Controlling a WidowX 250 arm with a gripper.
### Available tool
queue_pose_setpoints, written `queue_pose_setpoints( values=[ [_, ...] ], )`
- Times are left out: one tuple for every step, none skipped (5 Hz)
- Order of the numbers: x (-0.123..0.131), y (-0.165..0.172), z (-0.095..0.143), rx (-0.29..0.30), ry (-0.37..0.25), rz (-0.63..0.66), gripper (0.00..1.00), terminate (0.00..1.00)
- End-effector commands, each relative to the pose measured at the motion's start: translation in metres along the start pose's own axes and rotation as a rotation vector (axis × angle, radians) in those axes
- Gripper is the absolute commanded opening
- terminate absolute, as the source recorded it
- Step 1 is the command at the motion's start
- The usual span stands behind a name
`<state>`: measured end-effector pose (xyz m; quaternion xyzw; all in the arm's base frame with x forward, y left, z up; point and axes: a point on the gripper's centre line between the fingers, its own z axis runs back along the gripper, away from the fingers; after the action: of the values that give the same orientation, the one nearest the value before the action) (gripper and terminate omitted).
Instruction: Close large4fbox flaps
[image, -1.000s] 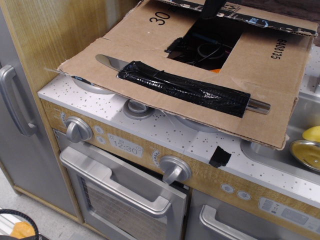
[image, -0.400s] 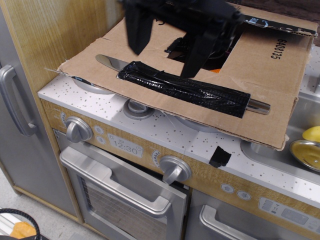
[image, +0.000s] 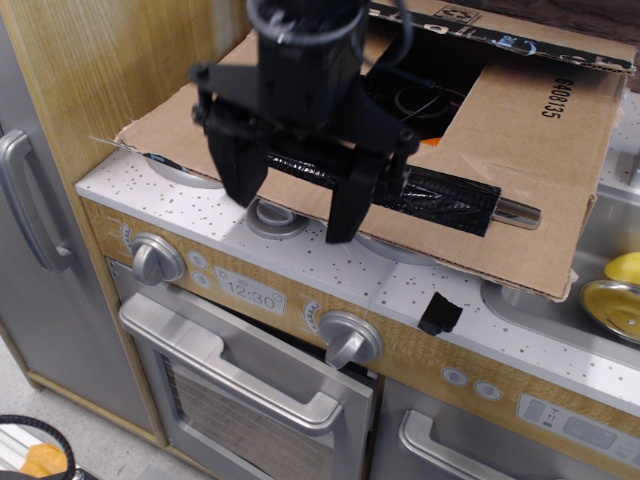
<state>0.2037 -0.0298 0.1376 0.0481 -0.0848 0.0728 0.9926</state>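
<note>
The large brown cardboard box (image: 560, 120) sits on a toy stove top. Its wide front flap (image: 530, 250) lies spread out toward me, printed "6408135", and carries a silver rod wrapped in crinkled black tape (image: 455, 200). The box opening (image: 420, 95) is dark with wires inside. My black gripper (image: 290, 205) hangs open over the flap's front edge, its two fingers straddling the left part of the taped rod. It holds nothing. The gripper body hides the "30" print and the rod's left end.
The white speckled stove counter (image: 150, 190) has a burner ring (image: 275, 215) beneath the gripper. Knobs (image: 345, 340) and an oven door handle (image: 230, 365) are below. A black tape piece (image: 440, 313) sticks at the counter edge. A sink with a yellow object (image: 622, 268) is at right.
My gripper came in from the top and moved down and forward, from above the box opening to over the flap's front edge. The box and flap have not moved.
</note>
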Motion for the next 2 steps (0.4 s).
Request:
queue_pose_setpoints(
  values=[
    [-0.0007,0.0011,-0.0284,-0.078,-0.074,0.038,1.00,0.00],
    [0.0080,-0.0019,-0.0326,-0.112,-0.104,0.007,1.00,0.00]
  ],
)
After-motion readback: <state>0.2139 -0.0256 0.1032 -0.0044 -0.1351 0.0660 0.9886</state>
